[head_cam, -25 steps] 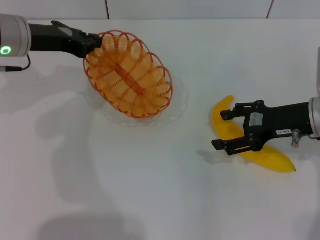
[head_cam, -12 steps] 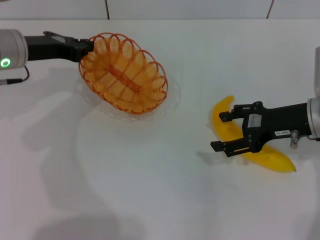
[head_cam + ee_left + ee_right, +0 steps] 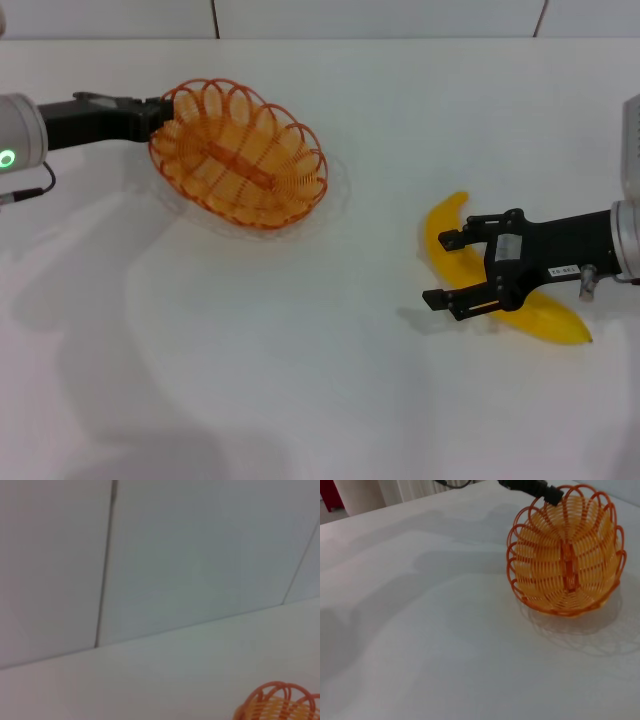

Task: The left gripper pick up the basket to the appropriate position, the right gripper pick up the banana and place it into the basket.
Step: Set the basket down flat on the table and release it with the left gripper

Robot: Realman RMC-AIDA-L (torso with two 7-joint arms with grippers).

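The orange wire basket [image 3: 240, 155] is at the far left of the white table, tilted, with its shadow just under it. My left gripper [image 3: 158, 110] is shut on the basket's far-left rim. The basket also shows in the right wrist view [image 3: 565, 575] with the left gripper [image 3: 546, 492] on its rim, and a bit of rim shows in the left wrist view [image 3: 280, 705]. The yellow banana [image 3: 550, 315] lies at the right. My right gripper [image 3: 438, 269] is open, its two fingers on either side of the banana's upper half.
The white table [image 3: 300, 350] stretches between basket and banana. A tiled wall [image 3: 380, 15] runs along the table's far edge. The right arm's white-grey housing [image 3: 628, 235] is at the right edge.
The left gripper has drawn the basket to the left and a little nearer the front, and the basket now lies flatter. The right gripper has stayed open over the banana, hardly moving.
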